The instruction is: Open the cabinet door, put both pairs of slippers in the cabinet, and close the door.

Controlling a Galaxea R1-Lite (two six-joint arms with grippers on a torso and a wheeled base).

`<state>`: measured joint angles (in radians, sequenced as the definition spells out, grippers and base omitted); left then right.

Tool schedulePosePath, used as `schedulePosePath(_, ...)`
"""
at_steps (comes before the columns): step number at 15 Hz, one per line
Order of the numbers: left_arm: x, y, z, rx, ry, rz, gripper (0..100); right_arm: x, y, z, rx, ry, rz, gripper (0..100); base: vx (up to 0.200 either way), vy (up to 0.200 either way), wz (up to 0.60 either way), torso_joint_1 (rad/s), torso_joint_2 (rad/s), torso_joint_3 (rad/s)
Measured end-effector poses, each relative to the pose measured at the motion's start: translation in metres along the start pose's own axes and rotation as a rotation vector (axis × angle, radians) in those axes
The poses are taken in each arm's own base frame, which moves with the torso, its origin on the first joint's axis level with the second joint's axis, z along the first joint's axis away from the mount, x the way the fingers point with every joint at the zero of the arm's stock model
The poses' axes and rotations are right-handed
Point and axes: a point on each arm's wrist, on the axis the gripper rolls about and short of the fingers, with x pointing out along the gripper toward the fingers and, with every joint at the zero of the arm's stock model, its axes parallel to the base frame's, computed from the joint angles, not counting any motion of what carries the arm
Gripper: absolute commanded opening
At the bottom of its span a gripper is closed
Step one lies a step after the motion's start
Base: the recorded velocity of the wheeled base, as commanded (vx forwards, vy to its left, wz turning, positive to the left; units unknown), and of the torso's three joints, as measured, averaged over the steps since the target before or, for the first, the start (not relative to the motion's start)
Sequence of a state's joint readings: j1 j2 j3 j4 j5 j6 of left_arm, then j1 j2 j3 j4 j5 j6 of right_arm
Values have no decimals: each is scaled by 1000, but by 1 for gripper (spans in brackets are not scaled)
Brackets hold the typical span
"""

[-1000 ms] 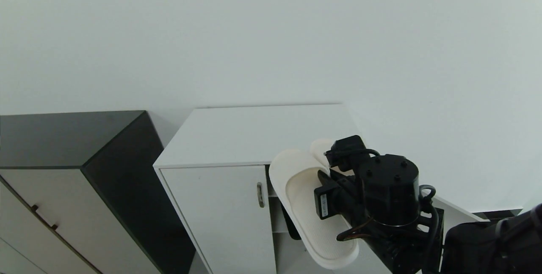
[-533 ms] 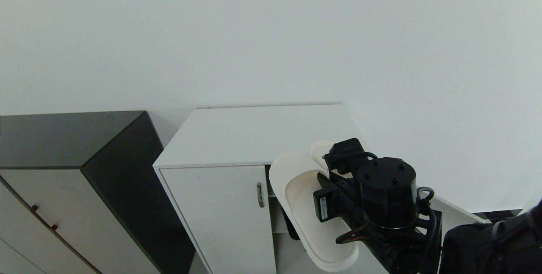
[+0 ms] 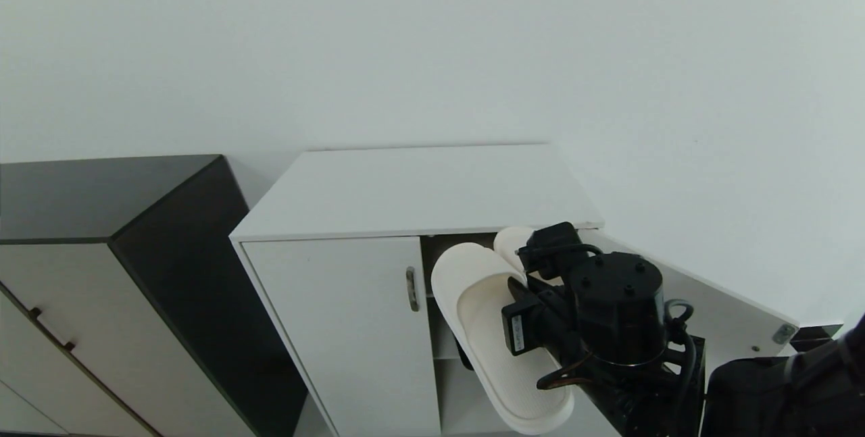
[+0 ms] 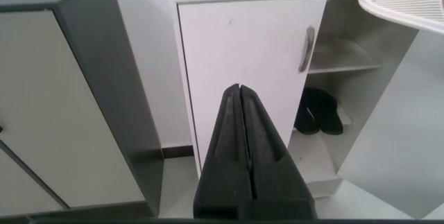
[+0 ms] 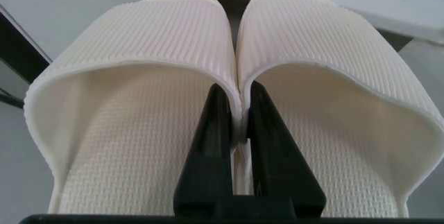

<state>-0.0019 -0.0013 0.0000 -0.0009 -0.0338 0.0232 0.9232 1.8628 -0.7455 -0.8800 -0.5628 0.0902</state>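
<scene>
We count two pairs of slippers, one cream pair [image 3: 488, 329] and one dark pair [image 4: 319, 110]. The right pincer [image 5: 236, 93] is clamped on the touching inner walls of the two cream slippers. It holds them side by side before the open half of the white cabinet [image 3: 419, 187], toes near its top edge. The dark pair lies on a lower shelf inside. The left pincer [image 4: 240, 92], fingers pressed together with nothing between them, hangs in front of the closed door [image 3: 338, 336].

The cabinet has two doors. The closed one carries one slim metal handle [image 3: 410, 288], and the open door [image 3: 716, 315] is swung wide. A dark-topped unit [image 3: 176, 268] with beige fronts stands just beside the cabinet, against a plain white wall [image 3: 432, 52].

The cream slippers have ribbed straps and dimpled footbeds, and the cabinet panels are smooth and flat.
</scene>
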Motion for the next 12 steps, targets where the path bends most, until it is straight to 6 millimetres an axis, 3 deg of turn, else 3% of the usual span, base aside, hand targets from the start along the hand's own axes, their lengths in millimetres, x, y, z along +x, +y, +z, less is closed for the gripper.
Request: schedulePosePath(12,0,0,0,0,0,0,0,0,0,-1,-2,3,0,0,0,0,0,-193,514,316)
